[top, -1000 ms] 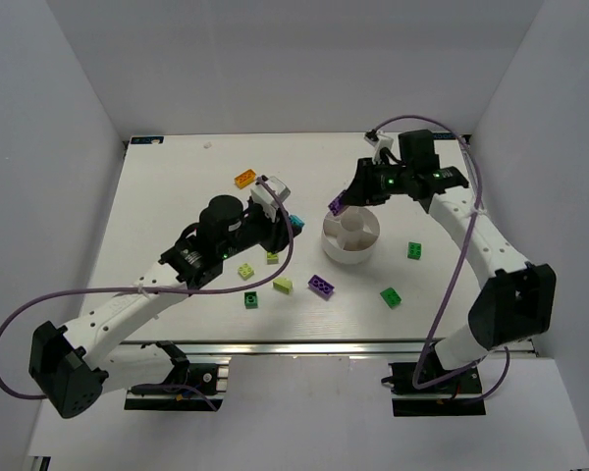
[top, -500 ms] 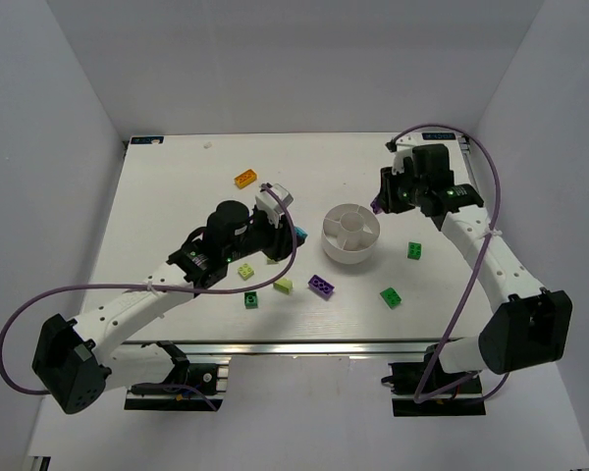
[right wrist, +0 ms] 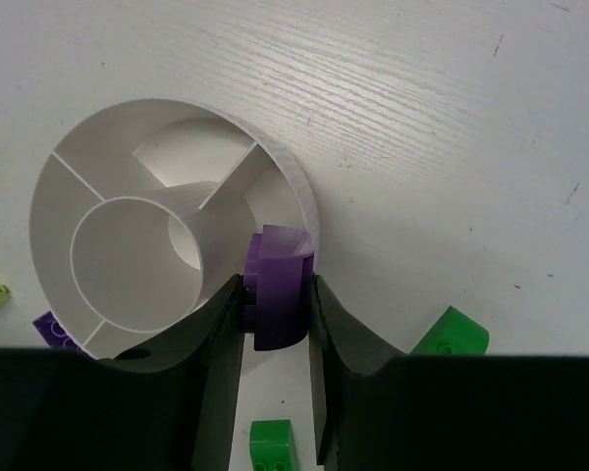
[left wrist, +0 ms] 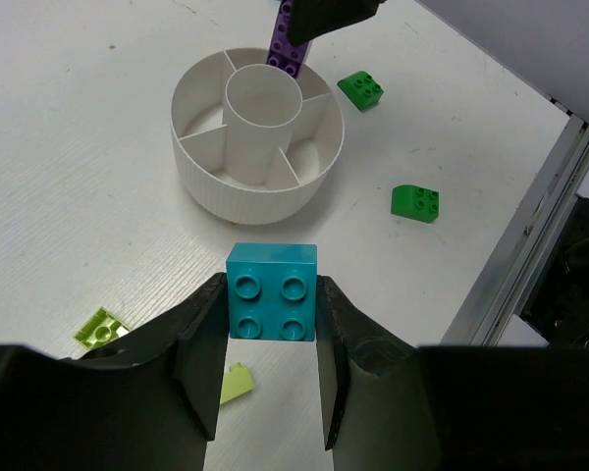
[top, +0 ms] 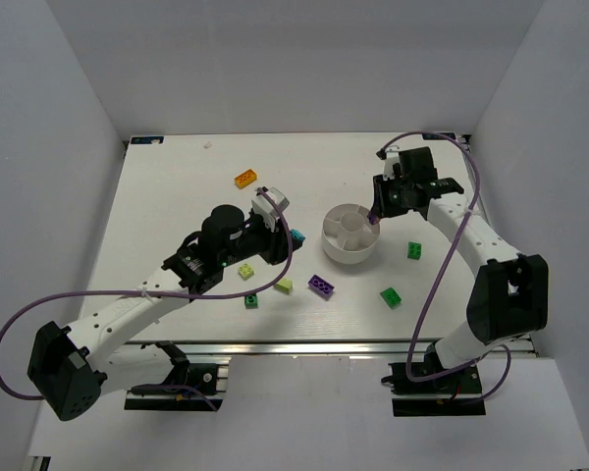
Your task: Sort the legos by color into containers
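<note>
Sorting looks barely begun: every compartment of the dish [left wrist: 245, 196], which sits right of the middle of the tabletop [top: 167, 206], shows bare. The right gripper [right wrist: 275, 304] is clamped on a purple brick [right wrist: 280, 280] over the dish's rim on the side facing the right edge. The left gripper [left wrist: 271, 306] pinches a cyan brick [left wrist: 271, 290] just left of the dish. Eight more lie loose, an orange brick [top: 244, 179] toward the far edge and the rest nearer the near edge. The arms come in from opposite sides, with room between them.

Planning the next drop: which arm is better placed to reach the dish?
Right: the right gripper holds the purple brick at the dish rim; the left gripper holds its cyan brick short of it.
</note>
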{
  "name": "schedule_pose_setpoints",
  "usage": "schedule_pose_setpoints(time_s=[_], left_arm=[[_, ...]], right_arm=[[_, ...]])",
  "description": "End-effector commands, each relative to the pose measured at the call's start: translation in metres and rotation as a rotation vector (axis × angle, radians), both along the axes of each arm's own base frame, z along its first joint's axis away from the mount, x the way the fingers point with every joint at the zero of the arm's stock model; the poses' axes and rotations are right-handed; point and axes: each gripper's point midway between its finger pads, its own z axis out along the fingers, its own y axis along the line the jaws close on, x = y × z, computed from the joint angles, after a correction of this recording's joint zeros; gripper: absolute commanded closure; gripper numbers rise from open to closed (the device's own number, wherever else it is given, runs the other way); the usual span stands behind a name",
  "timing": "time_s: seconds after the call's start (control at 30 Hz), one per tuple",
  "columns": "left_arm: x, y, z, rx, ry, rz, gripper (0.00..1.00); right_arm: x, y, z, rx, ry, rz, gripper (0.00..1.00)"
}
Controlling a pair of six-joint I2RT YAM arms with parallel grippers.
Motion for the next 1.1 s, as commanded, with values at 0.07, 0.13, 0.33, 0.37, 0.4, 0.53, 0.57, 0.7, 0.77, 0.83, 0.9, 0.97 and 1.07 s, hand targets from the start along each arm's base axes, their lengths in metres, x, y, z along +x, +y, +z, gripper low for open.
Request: schedule_pose_setpoints(time_s=[0.07, 0.13, 0.33, 0.37, 0.4, 0.53, 0.57, 0.7, 0.77, 0.83, 0.9, 0.97, 1.07], left_arm=[[-0.003, -0.001, 0.013, -0.044, -0.03, -0.018, 1.0], [-0.003, -0.003, 0.013, -0.046, -0.03, -0.025, 1.0], [-0.004, -0.017, 0.019, -0.104, -0.034, -0.076, 1.0], [-0.004, -0.02, 0.02, -0.11, -0.03, -0.085, 1.0], [-0.003, -0.023, 0.019, -0.117, -0.016, -0.09, 1.0], [0.004, -0.041, 0.025, -0.171, -0.018, -0.13, 1.0], [0.006, -0.047, 0.022, -0.175, -0.009, -0.147, 1.0], [0.018, -0.067, 0.026, -0.211, -0.037, -0.167, 1.0], [0.02, -0.073, 0.023, -0.223, -0.047, -0.184, 1.0], [0.026, -0.079, 0.02, -0.247, -0.079, -0.195, 1.0], [0.031, -0.086, 0.01, -0.259, -0.079, -0.199, 1.0], [0.035, -0.09, 0.003, -0.261, -0.071, -0.197, 1.0], [0.042, -0.099, -0.007, -0.27, -0.075, -0.21, 1.0]], right_arm=[[0.014, 0.013, 0.012, 0.062, -0.009, 0.021, 1.0], [0.014, 0.015, 0.011, 0.067, -0.005, 0.027, 1.0], [0.01, 0.017, -0.001, 0.07, 0.046, 0.044, 0.65], [0.01, 0.017, -0.002, 0.075, 0.05, 0.048, 0.62], [0.009, 0.017, -0.001, 0.079, 0.051, 0.049, 0.56], [0.01, 0.017, 0.004, 0.096, 0.041, 0.053, 0.48], [0.009, 0.018, 0.005, 0.101, 0.041, 0.056, 0.47], [0.008, 0.013, 0.012, 0.104, 0.02, 0.053, 0.44], [0.007, 0.007, 0.024, 0.1, -0.025, 0.046, 0.45], [0.006, 0.001, 0.043, 0.106, -0.101, 0.036, 0.49], [0.004, -0.003, 0.052, 0.12, -0.159, 0.037, 0.55], [-0.008, -0.002, 0.066, 0.159, -0.22, 0.084, 0.6], [-0.024, 0.004, 0.085, 0.218, -0.32, 0.183, 0.64]])
